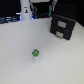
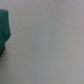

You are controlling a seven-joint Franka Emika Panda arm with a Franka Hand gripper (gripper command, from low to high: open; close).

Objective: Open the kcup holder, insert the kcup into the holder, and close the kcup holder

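A small white kcup (image 1: 35, 53) with a bright green lid stands alone on a pale table (image 1: 15, 55) in the exterior view, a little to that view's left of centre and toward the near edge. It appears upright, lid facing up, so its long axis runs vertically, though the picture is too soft to rule out a slight lean.

Further toward the exterior view's right and well back from the cup sits the kcup holder (image 1: 64, 26), a black rectangular box turned at an angle to the table edge. Its long side runs back and away, and one face shows two pale marks, one above the other. The drawer looks pushed in; no pod slots are exposed and nothing can be seen inside the box. The cup and the holder are well apart, with bare tabletop between them.

Behind the table, at the exterior view's upper left, a white upright form (image 1: 24, 10) stands against dark clutter; it is too blurred to identify with confidence.

The gripper is discernible at the top edge of the exterior view. The wrist view shows mostly blank pale surface, with a blurred teal-green gripper finger at one edge. Only one finger is visible there, so how far the jaws are open and whether they hold anything cannot be told.
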